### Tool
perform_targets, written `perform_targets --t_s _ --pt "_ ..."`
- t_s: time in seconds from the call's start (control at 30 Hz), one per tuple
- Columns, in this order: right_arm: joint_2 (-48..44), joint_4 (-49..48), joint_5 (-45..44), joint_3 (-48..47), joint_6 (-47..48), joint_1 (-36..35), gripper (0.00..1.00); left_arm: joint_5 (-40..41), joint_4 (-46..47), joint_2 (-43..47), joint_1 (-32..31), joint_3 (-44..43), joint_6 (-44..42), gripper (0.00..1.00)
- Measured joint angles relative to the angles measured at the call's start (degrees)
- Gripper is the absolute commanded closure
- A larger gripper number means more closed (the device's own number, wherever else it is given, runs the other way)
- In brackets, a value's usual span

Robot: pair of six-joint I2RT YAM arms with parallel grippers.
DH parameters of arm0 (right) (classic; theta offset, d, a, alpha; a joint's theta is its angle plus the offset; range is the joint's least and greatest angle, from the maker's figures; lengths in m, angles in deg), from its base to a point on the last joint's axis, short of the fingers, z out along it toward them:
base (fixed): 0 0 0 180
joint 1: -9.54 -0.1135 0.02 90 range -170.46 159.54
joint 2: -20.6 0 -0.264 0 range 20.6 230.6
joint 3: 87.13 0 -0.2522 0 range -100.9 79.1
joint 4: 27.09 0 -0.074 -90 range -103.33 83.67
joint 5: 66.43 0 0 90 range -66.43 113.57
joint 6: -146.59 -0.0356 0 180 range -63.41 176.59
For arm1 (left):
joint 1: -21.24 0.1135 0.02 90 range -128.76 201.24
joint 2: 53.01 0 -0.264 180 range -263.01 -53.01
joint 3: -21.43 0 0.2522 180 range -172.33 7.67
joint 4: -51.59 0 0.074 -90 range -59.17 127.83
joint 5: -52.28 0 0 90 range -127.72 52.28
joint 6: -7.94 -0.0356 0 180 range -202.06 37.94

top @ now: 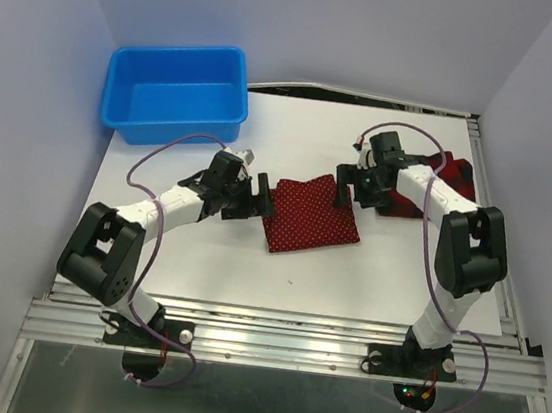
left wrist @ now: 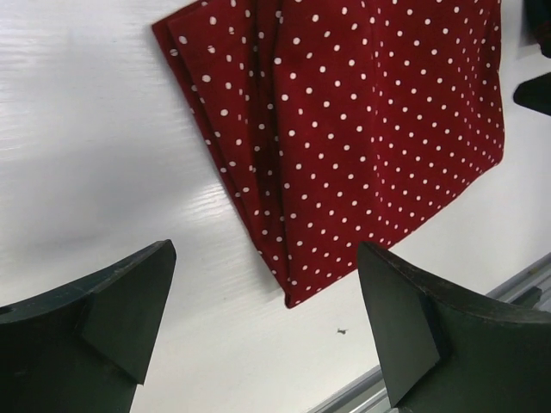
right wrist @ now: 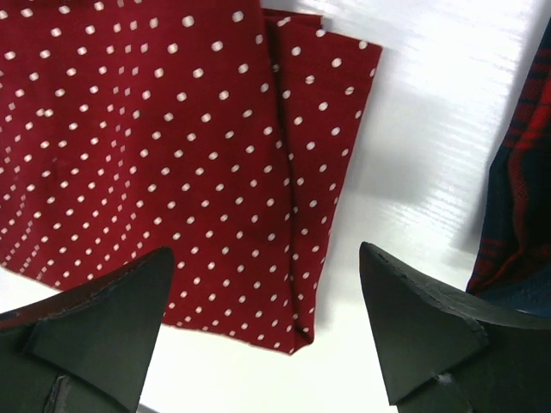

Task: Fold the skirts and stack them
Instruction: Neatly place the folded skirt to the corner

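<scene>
Skirts lie apart on the white counter [top: 199, 258]. We see the polka-dot skirt [top: 312, 214] near the middle, folded into a flat, roughly square packet set slightly askew. In the left wrist view its stacked folded edges run along the side toward 9 o'clock, and its lowest corner points toward 6 o'clock. In the right wrist view another folded edge runs down its 3 o'clock side.

The tartan skirt [top: 456, 178] sits at 2 o'clock from the dotted one, near the counter's right edge. The right arm covers much of it, so we cannot tell how it is folded. The right wrist view catches only a strip of the tartan skirt [right wrist: 521, 215] at 3 o'clock, with bare counter between the two cloths.

The left hand [top: 260, 197] is just beside the dotted packet's 9 o'clock edge. Its fingers [left wrist: 120, 318] stand wide apart and grip nothing; between them we see the skirt's corner and bare counter. The right hand [top: 347, 187] is at the packet's 1 o'clock corner, its fingers [right wrist: 430, 327] likewise spread, with cloth below them but none pinched.

The blue bin [top: 177, 92] stands at 10 o'clock from the dotted skirt, at the far left corner and well apart from both cloths.
</scene>
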Motion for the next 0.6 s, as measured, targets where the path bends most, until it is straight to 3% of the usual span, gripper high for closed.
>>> perform_targets --t_s 0.33,0.5,0.6 --pt "6.7 -2.3 0.1 0.1 -0.5 2.8 0.07 0.9 4.9 -9.5 -2.6 -1.5 5.3 0.05" --pt "7.0 -3.7 1.8 0.1 -0.8 2.9 0.14 4.8 4.1 -12.4 -5.1 -5.9 5.9 0.14" --pt "7.0 -4.6 3.0 0.5 -0.9 2.9 0.21 6.8 3.2 -14.7 -6.0 -7.8 6.2 0.29"
